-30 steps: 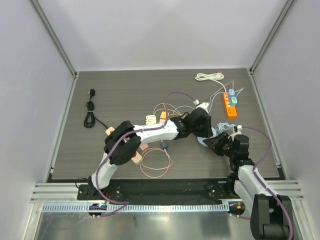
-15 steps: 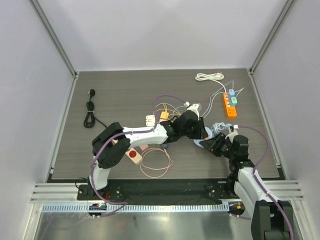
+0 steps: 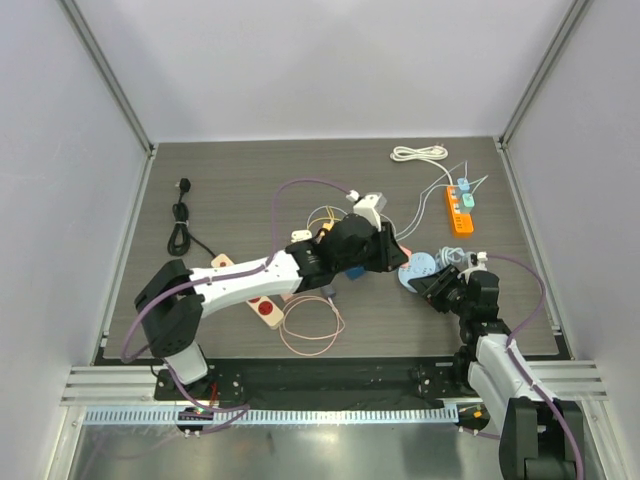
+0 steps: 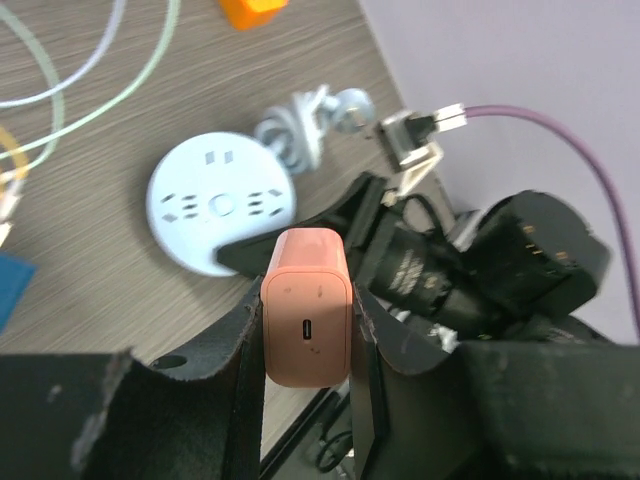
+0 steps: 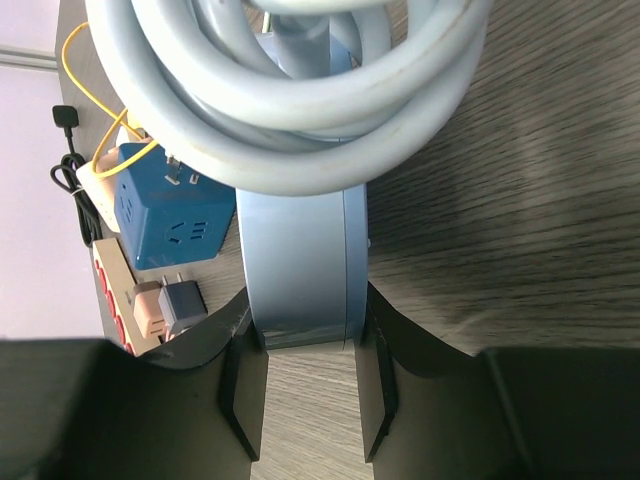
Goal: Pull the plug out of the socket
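Left end effector (image 4: pixel 306 345) clamped on a smooth, rounded salmon plug (image 4: pixel 306 295); right end effector (image 5: pixel 305 385) clamped on the disc-shaped pale-blue socket (image 5: pixel 300 265).

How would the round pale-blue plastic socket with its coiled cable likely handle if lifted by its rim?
The round pale-blue plastic socket looks a rigid disc, so it probably won't flex in the right gripper. Its smooth rim may slip or pivot between the fingers. The thick coiled cable bundled against it probably adds weight to one side, tipping it.
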You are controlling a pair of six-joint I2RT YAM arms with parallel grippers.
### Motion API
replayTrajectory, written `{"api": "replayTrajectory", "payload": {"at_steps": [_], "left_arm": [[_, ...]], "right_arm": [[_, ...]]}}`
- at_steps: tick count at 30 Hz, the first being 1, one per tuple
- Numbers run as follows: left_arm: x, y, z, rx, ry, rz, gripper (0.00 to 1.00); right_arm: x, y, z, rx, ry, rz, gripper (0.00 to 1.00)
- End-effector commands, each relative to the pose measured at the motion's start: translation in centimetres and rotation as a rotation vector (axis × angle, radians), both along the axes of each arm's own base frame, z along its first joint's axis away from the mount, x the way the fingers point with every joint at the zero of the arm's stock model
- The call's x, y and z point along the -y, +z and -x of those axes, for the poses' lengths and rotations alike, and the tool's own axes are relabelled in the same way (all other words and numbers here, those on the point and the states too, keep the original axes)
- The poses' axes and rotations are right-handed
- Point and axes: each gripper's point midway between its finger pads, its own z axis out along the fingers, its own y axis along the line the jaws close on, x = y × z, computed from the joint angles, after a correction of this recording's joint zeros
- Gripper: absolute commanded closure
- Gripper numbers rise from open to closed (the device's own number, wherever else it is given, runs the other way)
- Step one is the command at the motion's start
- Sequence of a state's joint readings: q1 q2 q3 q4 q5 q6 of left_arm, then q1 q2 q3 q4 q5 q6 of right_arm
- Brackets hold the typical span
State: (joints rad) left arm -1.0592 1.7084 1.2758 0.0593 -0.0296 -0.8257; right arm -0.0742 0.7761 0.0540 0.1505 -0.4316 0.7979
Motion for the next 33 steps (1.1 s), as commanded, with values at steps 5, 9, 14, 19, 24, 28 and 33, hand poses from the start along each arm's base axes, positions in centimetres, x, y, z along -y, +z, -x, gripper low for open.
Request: {"api": "replayTrajectory", "payload": {"at_steps": [5,9,14,19,24,28,33], "left_arm": [[-8.3,-1.7,-0.8,0.039,0.15,-0.133,1.0],[-12.8,-3.3,-0.9,0.003,0.231,-0.145,1.0],[-18.8,-5.6,-2.7,-0.067,0.38,-0.177,1.0],[-21.8,-8.0,-4.0,-0.122,0.437,-0.225,1.0],[-22.6,-10.2,-4.9,-0.187,0.439,-0.264,0.96],[-22.1,-12.3,-5.8,-0.237,0.422,-0.285,0.92],[-21.3,-14.0,-5.9,-0.27,0.402,-0.29,0.79]], "right_arm": [[1.1,-1.5,0.5,-0.046,-0.035,0.058,0.99],[0.9,-1.5,0.5,-0.045,-0.028,0.052,0.99],[0.8,-1.4,0.5,-0.038,-0.024,0.05,0.99],[0.8,-1.4,0.4,-0.041,-0.021,0.046,0.99],[0.8,-1.4,0.4,-0.039,-0.019,0.047,0.99],[0.8,-1.4,0.4,-0.039,-0.021,0.048,0.99],[0.8,-1.5,0.4,-0.046,-0.025,0.049,0.99]]}}
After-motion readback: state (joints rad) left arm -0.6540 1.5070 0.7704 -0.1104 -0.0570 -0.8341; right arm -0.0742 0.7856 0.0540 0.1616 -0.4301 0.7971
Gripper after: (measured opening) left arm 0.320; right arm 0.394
